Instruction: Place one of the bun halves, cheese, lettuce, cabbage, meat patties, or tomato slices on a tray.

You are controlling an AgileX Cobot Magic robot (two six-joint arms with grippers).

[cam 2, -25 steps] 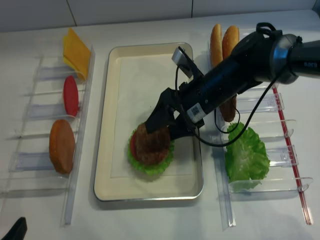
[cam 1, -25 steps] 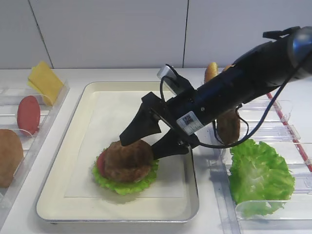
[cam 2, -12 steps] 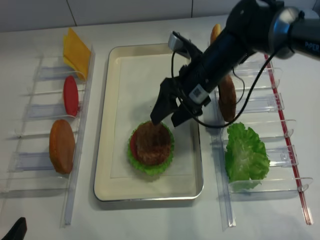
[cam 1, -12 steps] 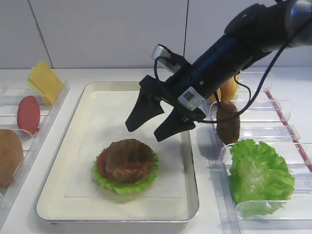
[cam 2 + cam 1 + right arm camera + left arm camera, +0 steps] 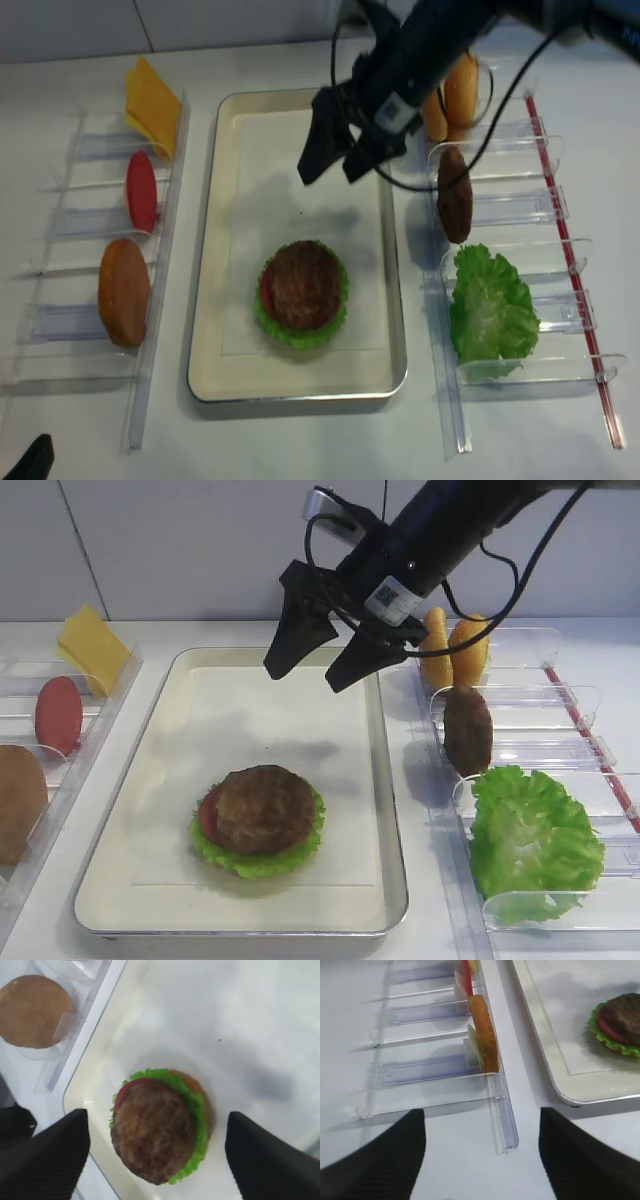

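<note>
The right gripper (image 5: 316, 666) hangs with jaws spread above the tray (image 5: 130, 810), empty, while a meat patty (image 5: 265, 808) sits on lettuce (image 5: 250, 861) and tomato (image 5: 207, 815).

Hidden and cut-off parts you should know about

Under the top patty (image 5: 264, 808) you see only slivers of tomato (image 5: 206, 815) and a lettuce (image 5: 262, 862) fringe; the bun beneath shows just an orange edge in the right wrist view. The right arm (image 5: 450, 525) runs off the frame top. The left hand (image 5: 482, 1160) shows only two blurred dark fingers, cropped below.
</note>
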